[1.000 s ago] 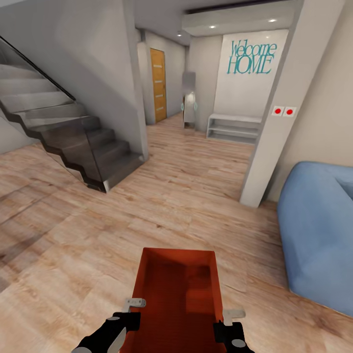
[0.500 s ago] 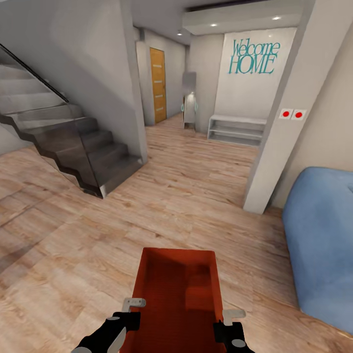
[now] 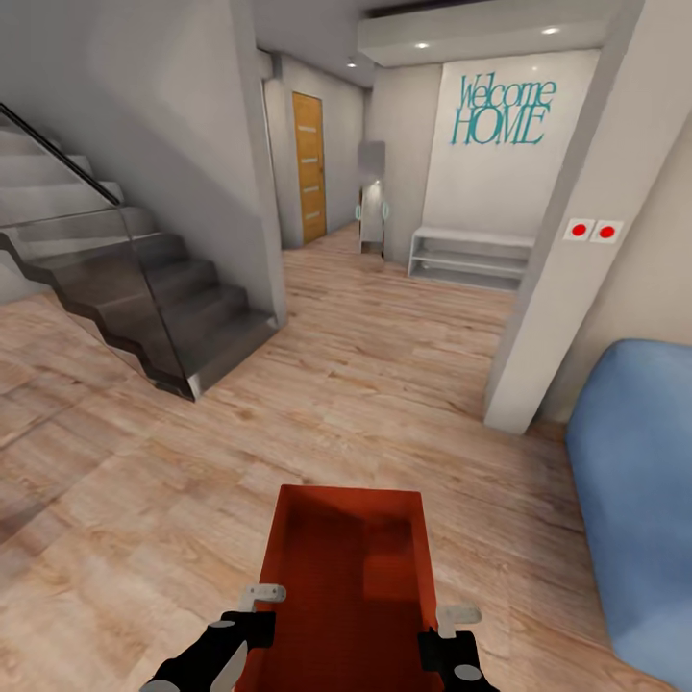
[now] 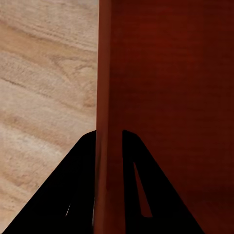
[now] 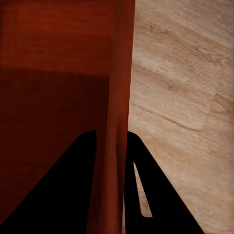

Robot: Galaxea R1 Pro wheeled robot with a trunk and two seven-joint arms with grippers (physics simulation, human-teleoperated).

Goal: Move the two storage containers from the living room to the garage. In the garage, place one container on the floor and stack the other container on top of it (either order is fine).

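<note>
Orange-red storage container (image 3: 346,586) sits bottom centre of the head view, carried off the light wood plank floor (image 3: 384,384); rectangular, lidless, thin slightly flared walls, finely ribbed, inside looks empty with a shadow across the base. Left gripper (image 3: 258,615) pinches the bin's left wall, right gripper (image 3: 444,630) pinches its right wall. Left wrist view: black fingers (image 4: 73,190) straddle the thin red wall (image 4: 105,97), one inside, one outside, jaws narrow and clamped on it. Right wrist view is the same: fingers (image 5: 146,190) either side of the wall (image 5: 119,97), planks beyond. Upper left of frame: dark grey staircase (image 3: 144,288) with a glass side panel. Upper centre: orange-wood door (image 3: 309,168) with pale horizontal strips down a corridor. Upper right: teal "Welcome HOME" lettering (image 3: 502,111) on a white wall over a low white shelf (image 3: 471,258). White pillar (image 3: 567,250) carries two red switches (image 3: 591,231). Soft blue rounded seat (image 3: 639,500) at right edge.
</note>
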